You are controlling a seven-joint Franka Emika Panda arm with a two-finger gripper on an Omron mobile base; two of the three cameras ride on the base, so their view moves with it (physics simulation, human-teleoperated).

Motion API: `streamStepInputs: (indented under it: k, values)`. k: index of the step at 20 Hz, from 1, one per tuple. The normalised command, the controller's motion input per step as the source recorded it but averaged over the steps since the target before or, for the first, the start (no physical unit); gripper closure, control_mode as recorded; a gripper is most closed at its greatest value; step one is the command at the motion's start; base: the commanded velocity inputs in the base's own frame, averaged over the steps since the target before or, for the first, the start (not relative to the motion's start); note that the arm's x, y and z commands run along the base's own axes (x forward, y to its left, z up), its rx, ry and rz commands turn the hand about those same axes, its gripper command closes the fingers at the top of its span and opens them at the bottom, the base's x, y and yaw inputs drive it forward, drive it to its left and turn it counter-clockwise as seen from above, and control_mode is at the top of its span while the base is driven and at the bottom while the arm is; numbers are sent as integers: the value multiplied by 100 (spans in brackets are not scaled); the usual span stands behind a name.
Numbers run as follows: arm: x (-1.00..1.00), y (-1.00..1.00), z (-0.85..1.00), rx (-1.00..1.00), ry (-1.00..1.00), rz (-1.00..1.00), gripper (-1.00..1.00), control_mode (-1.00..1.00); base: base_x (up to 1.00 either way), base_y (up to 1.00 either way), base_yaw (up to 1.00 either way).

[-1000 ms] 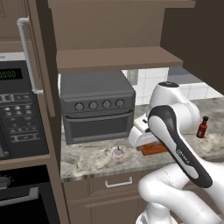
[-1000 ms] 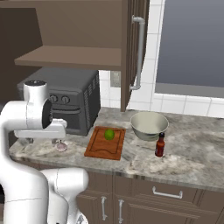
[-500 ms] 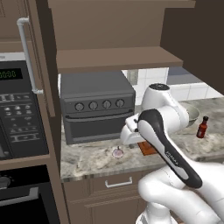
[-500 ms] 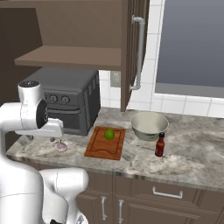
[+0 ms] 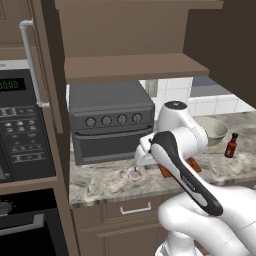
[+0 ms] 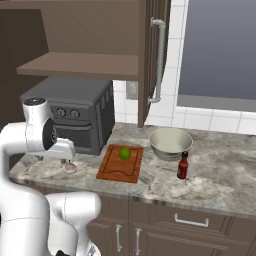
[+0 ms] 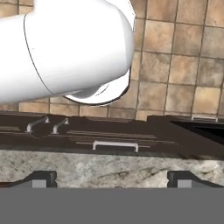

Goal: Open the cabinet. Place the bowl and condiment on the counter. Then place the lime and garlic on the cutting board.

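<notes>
Grey-green bowl (image 6: 170, 142) bare inside, lime (image 6: 125, 153) on cutting board (image 6: 113, 169), jaws apart.

Worktop (image 6: 220, 180) carries: toaster oven (image 6: 82, 120) at left, garlic (image 6: 70, 167) in front of it, cutting board (image 6: 117, 167), bowl (image 6: 170, 142), sauce bottle (image 6: 183, 166) just beside the bowl.

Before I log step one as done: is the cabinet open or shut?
Open. The cabinet shows its inner shelf, bare where visible, and its right door stands swung outward, edge-on, handle facing the window.
</notes>
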Motion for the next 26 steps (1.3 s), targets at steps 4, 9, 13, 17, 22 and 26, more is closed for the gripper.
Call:
streamStepInputs:
  k: [4, 9, 13, 17, 22, 26]
  values:
    - [9, 2, -8, 0, -1, -6, -100, -100, 0, 0, 0]
    - [6, 6, -15, -2, -3, -4, -100, -100, 0, 0, 0]
    - [11, 10, -16, -3, -5, -1, -100, -100, 0, 0, 0]
    - [18, 16, -17, -3, -9, 0, -100, -100, 0, 0, 0]
    - [26, 4, -17, -1, -6, 0, -100, -100, 0, 0, 0]
    - [29, 4, -23, 0, -4, 0, -100, -100, 0, 0, 0]
